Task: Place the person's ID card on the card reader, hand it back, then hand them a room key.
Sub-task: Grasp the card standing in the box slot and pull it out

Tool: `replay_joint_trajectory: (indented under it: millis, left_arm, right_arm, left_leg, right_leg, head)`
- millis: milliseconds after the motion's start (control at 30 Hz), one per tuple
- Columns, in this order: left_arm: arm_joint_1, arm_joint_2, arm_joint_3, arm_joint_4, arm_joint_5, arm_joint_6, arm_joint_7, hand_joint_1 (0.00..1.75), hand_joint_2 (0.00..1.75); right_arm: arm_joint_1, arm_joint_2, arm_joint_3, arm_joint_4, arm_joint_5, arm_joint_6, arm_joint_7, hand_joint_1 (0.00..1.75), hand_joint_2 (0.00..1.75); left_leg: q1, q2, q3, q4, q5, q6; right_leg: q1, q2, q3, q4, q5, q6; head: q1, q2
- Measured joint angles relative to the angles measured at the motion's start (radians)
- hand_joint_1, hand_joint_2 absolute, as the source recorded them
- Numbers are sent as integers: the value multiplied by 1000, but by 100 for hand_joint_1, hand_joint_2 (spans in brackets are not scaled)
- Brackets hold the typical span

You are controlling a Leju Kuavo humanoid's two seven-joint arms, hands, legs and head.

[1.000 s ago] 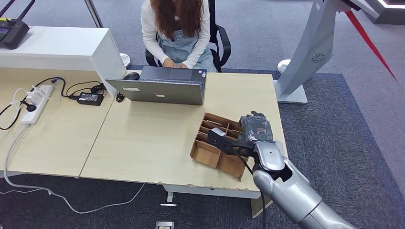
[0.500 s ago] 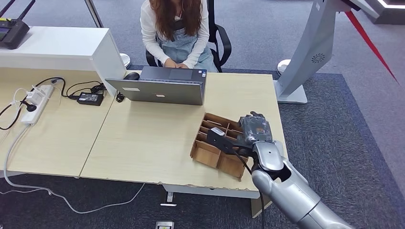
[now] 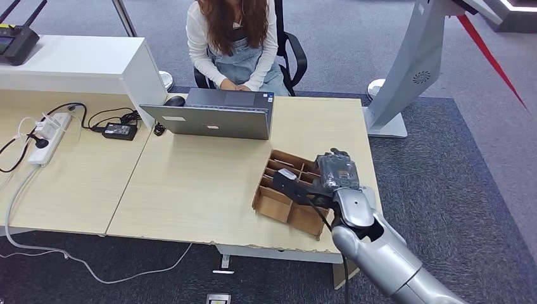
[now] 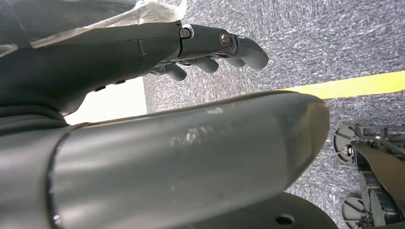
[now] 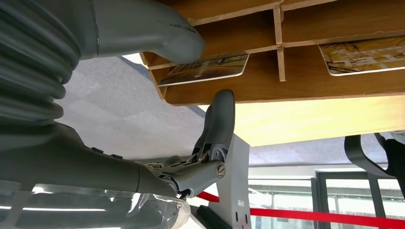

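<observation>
Right robot hand (image 3: 334, 170) hovers over the right end of the divided cardboard tray (image 3: 277, 204) on the bench (image 3: 190, 190), fingers spread and holding nothing, thumb just beside a room key (image 5: 205, 69) leaning upright in its compartment, long axis along the divider.

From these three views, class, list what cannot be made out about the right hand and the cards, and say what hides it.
- Head view: the right hand covers the cardboard divider tray's far compartments; what lies under it is hidden.
- Right wrist view: the thumb overlaps one card, so contact or grip cannot be judged.
- Second card: cut off by the picture's edge; print too small to read.
- ID card and card reader: none in view.
</observation>
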Motion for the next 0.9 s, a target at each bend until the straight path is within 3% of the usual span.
replay_joint_trajectory:
  millis: [467,600,833,900]
  left_arm:
    - [0,0,0,0,5,5,3,0,0]
    - [0,0,0,0,3,6,3,0,0]
    - [0,0,0,0,3,7,3,0,0]
    - [0,0,1,0,3,7,3,0,0]
  right_arm:
    - [14,11,-2,27,-10,-15,-20,97,175]
    - [16,7,-4,31,-13,-19,-24,146,175]
    - [16,5,-5,39,-14,-19,-25,147,175]
    - [15,6,-5,43,-16,-20,-28,157,175]
  left_leg:
    - [0,0,0,0,0,0]
    - [0,0,0,0,0,0]
    - [0,0,0,0,0,0]
    - [0,0,0,0,0,0]
  right_leg:
    - [0,0,0,0,0,0]
    - [0,0,0,0,0,0]
    - [0,0,0,0,0,0]
    - [0,0,0,0,0,0]
  head:
    - [0,0]
    - [0,0]
    - [0,0]
    - [0,0]
